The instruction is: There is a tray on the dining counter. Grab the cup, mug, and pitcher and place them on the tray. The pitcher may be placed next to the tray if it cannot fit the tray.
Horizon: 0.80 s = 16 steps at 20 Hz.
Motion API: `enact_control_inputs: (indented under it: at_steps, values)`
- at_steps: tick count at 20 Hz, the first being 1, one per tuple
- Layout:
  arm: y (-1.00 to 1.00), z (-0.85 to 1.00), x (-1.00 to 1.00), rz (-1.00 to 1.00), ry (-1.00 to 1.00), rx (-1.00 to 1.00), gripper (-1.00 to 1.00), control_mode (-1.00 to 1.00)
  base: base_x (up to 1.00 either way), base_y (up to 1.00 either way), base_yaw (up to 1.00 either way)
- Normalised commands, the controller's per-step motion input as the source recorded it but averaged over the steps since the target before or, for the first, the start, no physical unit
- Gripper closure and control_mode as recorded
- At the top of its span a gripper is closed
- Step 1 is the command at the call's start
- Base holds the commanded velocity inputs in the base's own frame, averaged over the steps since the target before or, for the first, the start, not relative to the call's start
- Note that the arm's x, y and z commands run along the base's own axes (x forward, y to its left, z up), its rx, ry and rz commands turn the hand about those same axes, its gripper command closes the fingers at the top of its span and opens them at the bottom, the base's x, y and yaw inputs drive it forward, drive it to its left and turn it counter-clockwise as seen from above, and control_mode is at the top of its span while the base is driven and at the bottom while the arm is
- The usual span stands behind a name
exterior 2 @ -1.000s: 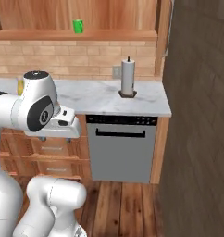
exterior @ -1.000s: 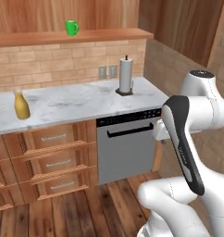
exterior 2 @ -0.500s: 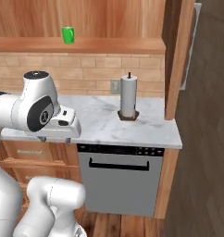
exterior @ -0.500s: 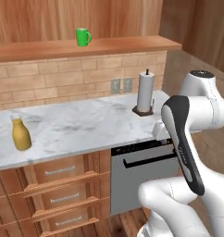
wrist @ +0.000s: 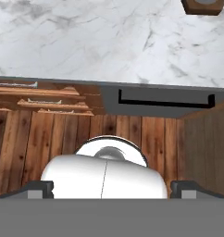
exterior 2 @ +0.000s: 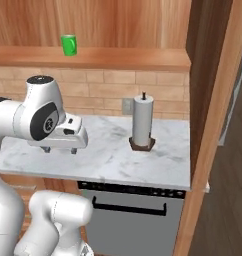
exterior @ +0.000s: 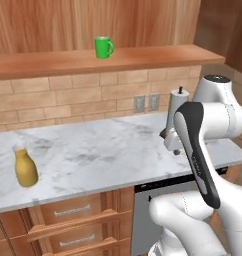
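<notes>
The mug (exterior: 103,47) stands upright on the wooden shelf (exterior: 93,60) above the brick wall (exterior: 68,95), handle to the right in the left base view; in the right base view it shows as a green cylinder (exterior 2: 69,45) left of the middle of that shelf's visible part. The pitcher (exterior: 26,167) sits upright on the marble counter (exterior: 103,160) far to the left, near the front edge — well apart from the arm. A paper-towel roll (exterior 2: 142,121) on a dark holder stands toward the right end of the counter, just before the wooden side panel (exterior 2: 213,125); in the left base view the arm partly hides it. Two outlets (exterior: 146,103) sit in the brick behind it.

The gripper (exterior 2: 59,150) hangs in front of the counter, left of the roll, its fingers pointing down — jaws spread wide, nothing between them. In the hand view the tips (wrist: 40,187) stand far apart at the bottom corners, above the wood floor (wrist: 63,139), drawers (wrist: 44,99) and dishwasher (wrist: 164,99) front.
</notes>
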Motion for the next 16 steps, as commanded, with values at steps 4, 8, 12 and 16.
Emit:
enact_control_inputs:
  at_steps: [4, 8, 12, 16]
  values:
    - [0.00, 0.00, 0.00, 0.00, 0.00, 0.00, -1.00, 1.00, 0.44, 0.00, 0.14]
    - [0.00, 0.00, 0.00, 0.00, 0.00, 0.00, -1.00, 1.00, 0.55, 0.00, 0.10]
    - [0.00, 0.00, 0.00, 0.00, 0.00, 0.00, -1.00, 1.00, 0.62, 0.00, 0.06]
    - [0.00, 0.00, 0.00, 0.00, 0.00, 0.00, -1.00, 1.00, 0.43, 0.00, 0.04]
